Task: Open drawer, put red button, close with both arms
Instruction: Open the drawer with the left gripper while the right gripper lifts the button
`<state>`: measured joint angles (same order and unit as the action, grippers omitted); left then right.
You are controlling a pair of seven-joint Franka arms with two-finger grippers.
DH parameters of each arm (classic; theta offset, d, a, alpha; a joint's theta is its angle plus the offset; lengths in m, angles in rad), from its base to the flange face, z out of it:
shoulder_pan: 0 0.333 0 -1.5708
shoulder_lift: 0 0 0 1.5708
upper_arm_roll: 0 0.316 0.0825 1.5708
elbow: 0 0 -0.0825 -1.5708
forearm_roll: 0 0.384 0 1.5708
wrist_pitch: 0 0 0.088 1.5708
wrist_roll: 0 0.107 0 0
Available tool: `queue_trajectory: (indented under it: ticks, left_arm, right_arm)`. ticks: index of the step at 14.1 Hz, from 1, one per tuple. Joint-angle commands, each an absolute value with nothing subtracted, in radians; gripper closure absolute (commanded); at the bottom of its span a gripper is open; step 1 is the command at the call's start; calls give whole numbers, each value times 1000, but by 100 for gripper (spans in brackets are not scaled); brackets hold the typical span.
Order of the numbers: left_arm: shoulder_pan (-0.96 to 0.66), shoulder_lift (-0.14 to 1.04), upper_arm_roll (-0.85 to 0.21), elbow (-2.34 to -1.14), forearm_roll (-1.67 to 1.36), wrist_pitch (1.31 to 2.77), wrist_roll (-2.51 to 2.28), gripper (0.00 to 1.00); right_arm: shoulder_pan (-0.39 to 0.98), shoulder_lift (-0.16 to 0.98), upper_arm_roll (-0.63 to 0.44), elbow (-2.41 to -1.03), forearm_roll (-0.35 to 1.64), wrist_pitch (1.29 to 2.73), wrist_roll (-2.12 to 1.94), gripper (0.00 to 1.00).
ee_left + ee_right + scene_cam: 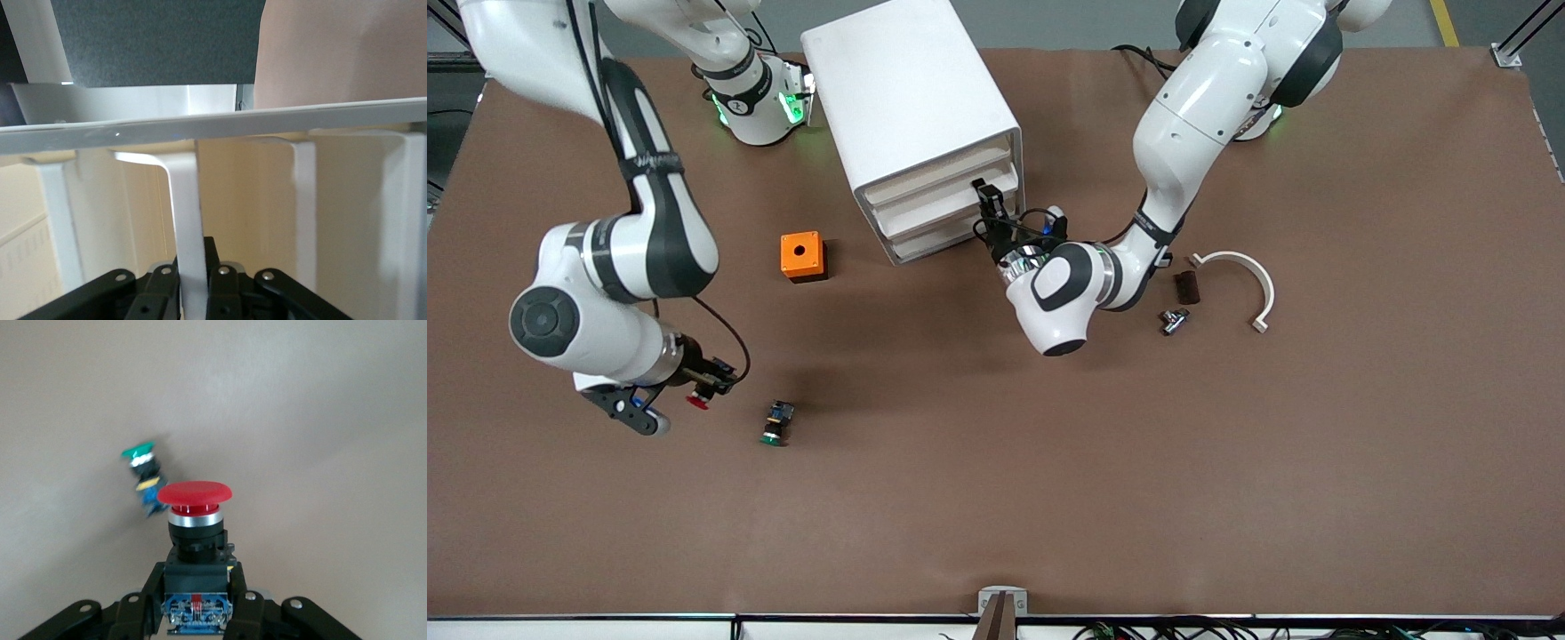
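The white cabinet (911, 98) stands between the arms' bases, and its top drawer (934, 175) stands out a little past the drawers below it. My left gripper (985, 200) is at that drawer's front, shut on a white upright rib of the front (185, 213); the left gripper (193, 277) has one finger on each side of the rib. My right gripper (704, 389) hangs well above the table toward the right arm's end, shut on the red button (698, 402). The right gripper (197, 590) clamps the black-and-blue body, with the red button's cap (197, 493) pointing away from it.
A green-capped button (775, 423) (141, 455) lies on the table beside the held one. An orange box with a hole (801, 256) sits near the cabinet. A white curved piece (1264, 276), a dark block (1186, 286) and a small metal part (1173, 319) lie toward the left arm's end.
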<state>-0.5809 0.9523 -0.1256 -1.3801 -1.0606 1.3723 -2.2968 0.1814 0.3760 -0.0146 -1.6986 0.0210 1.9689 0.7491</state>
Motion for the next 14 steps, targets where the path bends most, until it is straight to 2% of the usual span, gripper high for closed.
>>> queue_trajectory:
  ticks: [1, 3, 9, 13, 14]
  left_arm:
    - [-539, 965, -127, -1371, -1091, 1364, -2307, 89]
    - [-505, 968, -127, -1368, -1094, 1379, -2306, 88]
    - [-440, 976, -124, -1361, -1111, 1405, -2307, 85]
    - [-430, 977, -124, -1361, -1109, 1407, -2306, 83]
    - [-428, 977, -124, -1361, -1109, 1407, -2301, 77]
  right_arm:
    - [274, 261, -14, -1756, 64, 1892, 969, 100]
    - [351, 226, -14, -1759, 130, 1865, 1116, 100]
    - [590, 209, -15, -1772, 130, 1887, 1492, 100]
    - [737, 218, -17, -1798, 130, 1969, 1664, 100]
    - [771, 218, -17, -1818, 129, 2009, 1704, 100]
